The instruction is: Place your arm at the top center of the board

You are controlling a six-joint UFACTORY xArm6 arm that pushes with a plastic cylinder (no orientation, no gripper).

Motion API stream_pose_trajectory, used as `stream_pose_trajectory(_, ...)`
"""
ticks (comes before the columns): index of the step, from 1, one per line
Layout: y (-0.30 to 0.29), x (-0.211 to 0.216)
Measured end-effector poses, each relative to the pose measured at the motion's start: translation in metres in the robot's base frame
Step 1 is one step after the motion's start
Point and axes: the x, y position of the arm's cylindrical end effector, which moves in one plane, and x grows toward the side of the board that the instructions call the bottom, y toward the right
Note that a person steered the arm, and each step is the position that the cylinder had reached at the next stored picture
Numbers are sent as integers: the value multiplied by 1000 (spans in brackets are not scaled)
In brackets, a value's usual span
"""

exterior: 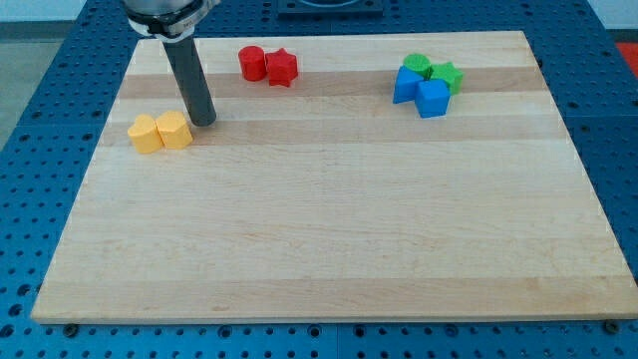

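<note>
My tip [205, 122], the end of a smooth dark rod with no hand and so nothing held, rests on the pale grained wooden table [329, 229] just right of the two rounded yellow blocks [159, 132], which touch each other. Further right of the tip and toward the view's top sit a red cylinder [251, 63] and a red star [282, 68], touching. Far right of the tip cluster two green blocks [433, 72] and two blue blocks [421, 92], matte and chunky

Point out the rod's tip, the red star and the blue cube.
my tip [204, 122]: camera view, rod's very end, beside the yellow blocks.
red star [282, 67]: camera view, its top face.
blue cube [433, 98]: camera view, its front face.
</note>
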Motion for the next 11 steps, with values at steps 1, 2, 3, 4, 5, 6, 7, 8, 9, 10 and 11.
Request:
stream_pose_trajectory(1,13,7)
stream_pose_trajectory(2,45,11)
stream_pose_trajectory(3,77,3)
stream_pose_trajectory(4,99,-8)
stream_pose_trajectory(5,102,-32)
stream_pose_trajectory(6,103,-59)
stream_pose_trajectory(7,124,-79)
stream_pose_trajectory(8,146,-85)
stream_pose_trajectory(9,172,-85)
stream_pose_trajectory(10,198,-85)
stream_pose_trajectory(11,209,-85)
